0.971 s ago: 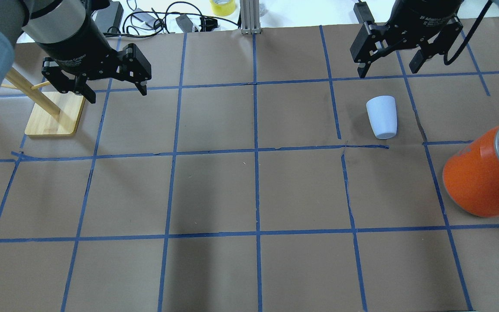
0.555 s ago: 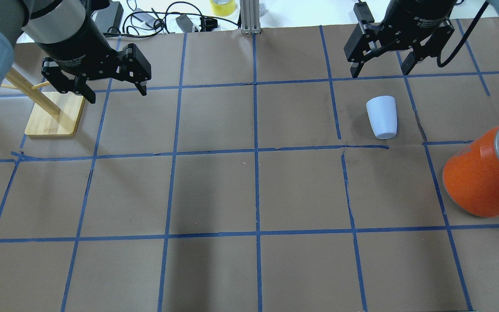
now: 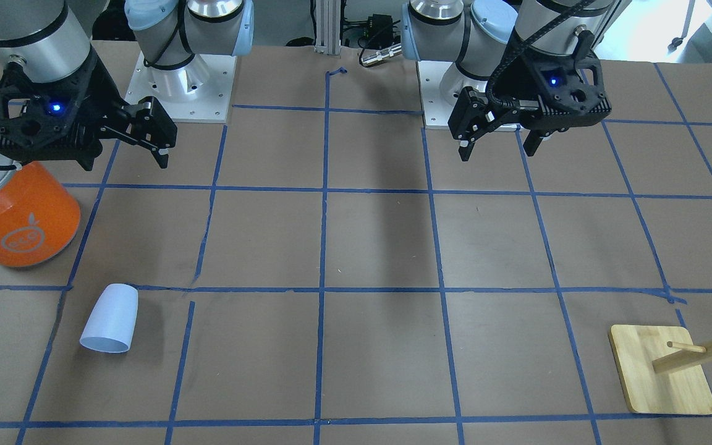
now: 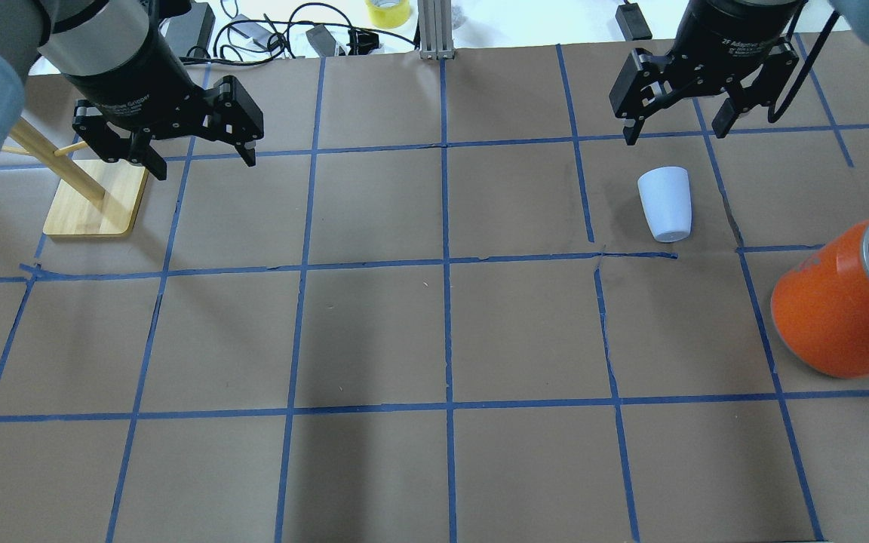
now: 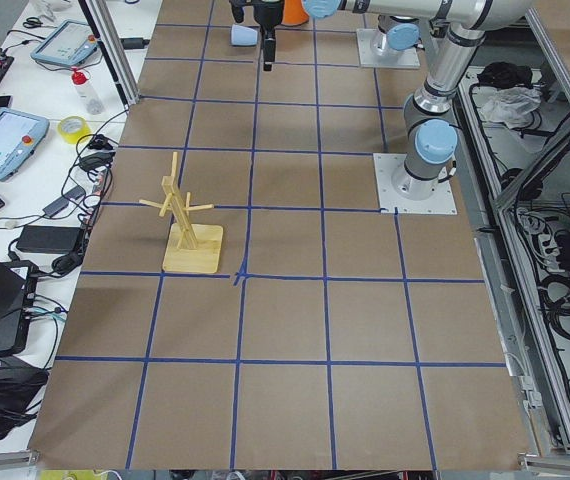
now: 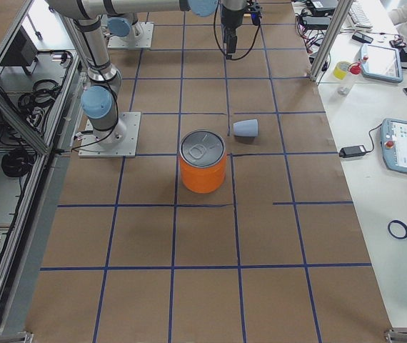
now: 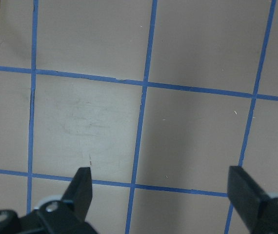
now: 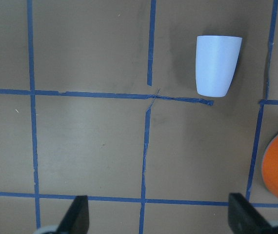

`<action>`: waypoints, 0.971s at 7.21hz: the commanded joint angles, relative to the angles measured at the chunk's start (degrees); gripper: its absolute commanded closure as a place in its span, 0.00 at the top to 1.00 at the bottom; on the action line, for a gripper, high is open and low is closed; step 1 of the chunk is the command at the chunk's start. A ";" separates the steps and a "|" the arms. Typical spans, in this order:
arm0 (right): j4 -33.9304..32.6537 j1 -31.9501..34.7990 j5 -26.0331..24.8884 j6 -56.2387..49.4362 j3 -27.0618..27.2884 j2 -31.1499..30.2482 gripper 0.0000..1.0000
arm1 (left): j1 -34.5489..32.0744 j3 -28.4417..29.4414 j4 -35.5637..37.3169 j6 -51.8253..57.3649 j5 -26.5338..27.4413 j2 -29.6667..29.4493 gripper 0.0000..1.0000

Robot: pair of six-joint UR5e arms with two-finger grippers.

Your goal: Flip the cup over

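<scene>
Cup (image 4: 664, 204) lies sideways below right end effector (image 4: 674, 136), jaws apart; left end effector (image 4: 204, 166) likewise apart; an off-centre pinch could roll it toward can (image 4: 834, 317).

White print on the black body of my right gripper (image 4: 674, 136), up at one o'clock in the overhead view, reads "2F Adaptive", and the word after it looks like "Gripper". My left gripper (image 4: 204, 166), at ten o'clock in that view, carries a similar white line, of which I can make out only "Adaptive Gripper". The orange can (image 3: 19, 228), at nine o'clock in the front-facing view, bears a pale round fruit emblem with a leaf, and any lettering inside it is too small for me to read.
</scene>
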 commanded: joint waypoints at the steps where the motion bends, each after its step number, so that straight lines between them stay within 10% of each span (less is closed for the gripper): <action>1: -0.54 -0.13 -0.26 -0.09 0.05 0.08 1.00 | 0.00 0.00 0.00 0.00 -0.04 0.00 1.00; 7: -14.42 -5.40 -0.96 -0.88 0.23 11.56 0.99 | 0.00 0.00 0.00 0.00 -0.04 0.00 1.00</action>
